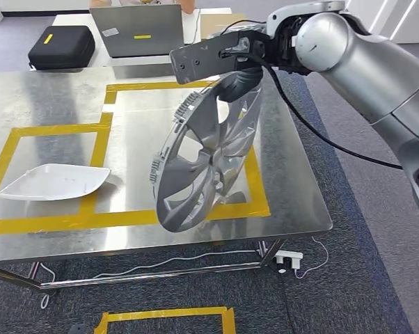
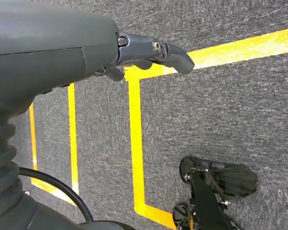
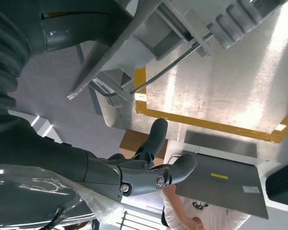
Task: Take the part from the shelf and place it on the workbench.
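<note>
The tabletop (image 1: pixel 49 104) lay bare inside the yellow tape outlines, open for a pass at its middle and far left. A white curved panel (image 1: pixel 52 181) blocked the near left, the tilted grey wheel cover (image 1: pixel 207 156) (held above the surface) the right.

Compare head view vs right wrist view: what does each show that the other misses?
Head view alone: the whole wheel cover hanging tilted over the workbench, a white panel lying flat, and a black case.
Right wrist view alone: the right hand up close, and a person behind the laptop.
Both: wheel cover, yellow tape, laptop, steel workbench.
</note>
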Robot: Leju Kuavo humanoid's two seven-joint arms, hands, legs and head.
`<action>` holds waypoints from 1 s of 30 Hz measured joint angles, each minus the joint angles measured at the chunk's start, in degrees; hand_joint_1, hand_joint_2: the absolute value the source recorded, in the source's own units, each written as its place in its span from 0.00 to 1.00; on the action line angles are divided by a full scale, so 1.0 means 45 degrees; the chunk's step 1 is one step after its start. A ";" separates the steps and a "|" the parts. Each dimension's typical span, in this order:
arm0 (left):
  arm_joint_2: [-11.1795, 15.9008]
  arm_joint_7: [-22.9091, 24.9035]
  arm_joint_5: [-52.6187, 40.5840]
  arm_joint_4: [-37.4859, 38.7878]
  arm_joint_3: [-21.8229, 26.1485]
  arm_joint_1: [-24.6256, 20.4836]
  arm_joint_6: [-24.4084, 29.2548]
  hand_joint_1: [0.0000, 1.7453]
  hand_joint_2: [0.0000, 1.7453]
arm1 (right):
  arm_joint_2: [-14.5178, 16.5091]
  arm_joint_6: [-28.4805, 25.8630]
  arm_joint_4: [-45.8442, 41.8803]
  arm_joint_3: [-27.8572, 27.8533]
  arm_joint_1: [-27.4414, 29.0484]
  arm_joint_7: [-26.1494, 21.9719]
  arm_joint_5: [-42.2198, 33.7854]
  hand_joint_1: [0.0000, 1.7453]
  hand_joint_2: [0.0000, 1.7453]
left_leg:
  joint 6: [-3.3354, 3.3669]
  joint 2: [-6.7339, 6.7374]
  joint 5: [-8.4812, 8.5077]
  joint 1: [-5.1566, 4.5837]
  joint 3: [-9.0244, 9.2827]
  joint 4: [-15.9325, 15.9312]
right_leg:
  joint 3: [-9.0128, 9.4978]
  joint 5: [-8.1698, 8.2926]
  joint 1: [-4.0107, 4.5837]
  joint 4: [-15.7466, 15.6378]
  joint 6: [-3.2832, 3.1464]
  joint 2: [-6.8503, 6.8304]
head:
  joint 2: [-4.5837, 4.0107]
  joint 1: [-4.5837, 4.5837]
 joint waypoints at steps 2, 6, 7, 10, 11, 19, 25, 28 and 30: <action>0.0000 0.0006 0.0000 0.0000 0.0006 0.0000 0.0000 0.00 1.00 | -0.0053 -0.0090 0.0002 0.0243 -0.0044 -0.0001 -0.0054 0.00 1.00 | 0.0000 0.0000 0.0000 0.0000 0.0001 0.0003 | 0.0000 0.0000 0.0000 0.0000 0.0000 0.0000 | 0.0000 0.0000; 0.0000 0.0007 0.0000 0.0000 0.0027 0.0000 0.0000 0.00 1.00 | -0.0115 -0.0167 0.0013 0.0562 -0.0174 -0.0015 -0.0080 0.00 1.00 | 0.0000 0.0000 0.0000 0.0001 0.0001 0.0004 | 0.0000 0.0000 0.0001 0.0000 0.0000 0.0000 | 0.0000 -0.0002; 0.0000 0.0007 -0.0001 0.0000 0.0034 -0.0001 0.0000 0.00 1.00 | -0.0126 -0.0189 0.0016 0.0614 -0.0221 -0.0018 -0.0101 0.00 1.00 | 0.0000 0.0000 0.0000 0.0001 0.0002 0.0004 | 0.0000 0.0000 0.0001 0.0000 0.0000 0.0000 | 0.0000 -0.0002; 0.0000 0.0007 -0.0018 0.0000 0.0063 -0.0001 -0.0002 0.00 1.00 | -0.0209 -0.0344 0.0021 0.0792 -0.0353 -0.0050 -0.0251 0.00 1.00 | 0.0000 0.0000 0.0000 0.0001 0.0003 0.0004 | 0.0000 0.0000 0.0001 0.0000 0.0000 0.0001 | 0.0000 -0.0002; 0.0000 0.0007 -0.0025 0.0000 0.0072 -0.0001 -0.0004 0.00 1.00 | -0.0257 -0.0450 0.0023 0.0872 -0.0387 -0.0075 -0.0279 0.00 1.00 | 0.0000 0.0000 0.0000 0.0001 0.0003 0.0004 | 0.0000 0.0000 0.0001 0.0000 0.0000 0.0001 | 0.0000 -0.0001; -0.0022 0.0127 -0.0124 0.0000 0.0223 -0.0005 0.0055 0.00 1.00 | -0.0463 -0.4132 0.0381 0.1647 0.0052 -0.1065 0.2413 0.00 1.00 | -0.0001 0.0001 0.0002 0.0002 0.0012 0.0004 | 0.0014 0.0002 0.0002 -0.0001 0.0002 0.0000 | 0.0000 -0.0001; -0.0045 0.0216 -0.0181 0.0000 0.0311 -0.0006 0.0067 0.00 1.00 | -0.0481 -0.5888 0.0882 0.1392 0.1274 -0.1206 0.5488 0.00 1.00 | 0.0001 0.0001 0.0006 0.0001 0.0017 0.0010 | 0.0019 0.0007 0.0001 -0.0001 0.0005 0.0001 | 0.0000 0.0001; -0.0052 0.0216 -0.0189 0.0000 0.0328 -0.0006 0.0086 0.00 1.00 | -0.0512 -0.5952 0.0956 0.0924 0.1676 -0.1205 0.6101 0.00 1.00 | 0.0001 0.0001 0.0006 0.0000 0.0016 0.0011 | 0.0017 0.0007 0.0000 -0.0002 0.0005 0.0001 | 0.0000 0.0000; -0.0055 0.0216 -0.0189 0.0000 0.0350 -0.0006 0.0101 0.00 1.00 | -0.0528 -0.5852 0.0992 0.0616 0.1843 -0.1218 0.6425 0.00 1.00 | 0.0001 0.0001 0.0005 0.0000 0.0016 0.0011 | 0.0015 0.0007 0.0001 -0.0002 0.0005 0.0003 | 0.0000 0.0000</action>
